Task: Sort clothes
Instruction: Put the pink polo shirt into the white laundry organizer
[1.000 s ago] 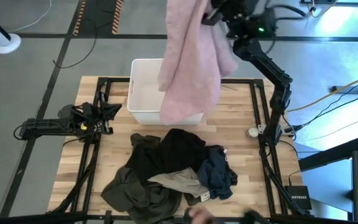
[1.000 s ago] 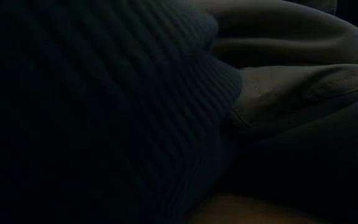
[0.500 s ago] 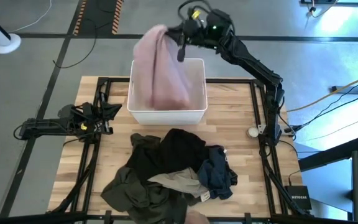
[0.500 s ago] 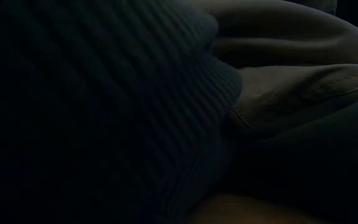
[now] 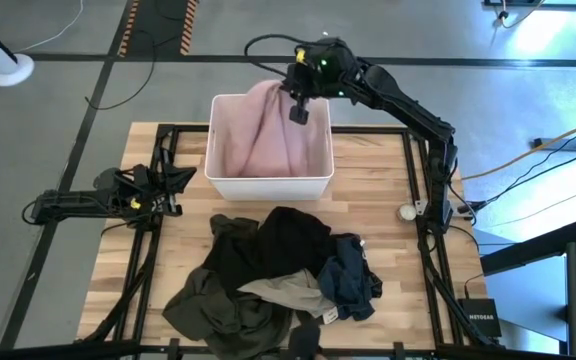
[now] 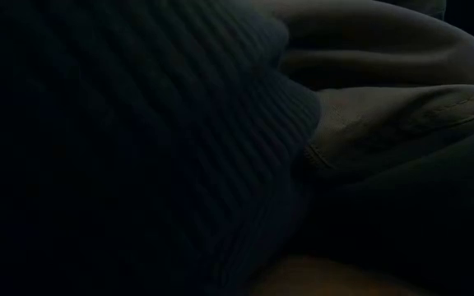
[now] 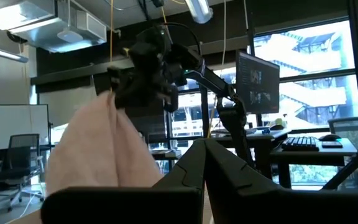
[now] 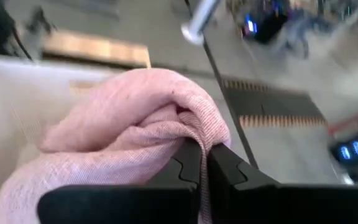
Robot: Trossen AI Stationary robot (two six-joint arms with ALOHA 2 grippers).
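Note:
The pale pink garment (image 5: 263, 135) hangs from my right gripper (image 5: 296, 100) over the white bin (image 5: 268, 185), and its lower part lies bunched inside the bin. It also shows in the left wrist view (image 7: 98, 149). The black (image 5: 288, 240), dark olive (image 5: 218, 305), beige (image 5: 288, 292) and navy (image 5: 348, 275) garments lie heaped on the table near its front edge. My left gripper (image 5: 180, 180) rests shut and empty at the table's left side. My right gripper pinches a bunched fold at the pink garment's top (image 8: 191, 134) between its two fingers (image 8: 188, 165), several layers together. The fingers come mostly from the side, slanting somewhat down. The garment hangs below them, slack, with its lower part (image 5: 253, 155) resting in the bin.
Dark cloth from the pile fills much of the low view (image 6: 220, 148). Black frame rails (image 5: 418, 200) run along the table's left and right sides. A small round object (image 5: 406, 211) lies by the right rail.
My right gripper has gone toward the table's left edge and down to the bin, still shut on the pink garment. The garment, which hung spread high above the bin, has sunk into it and bunched up there.

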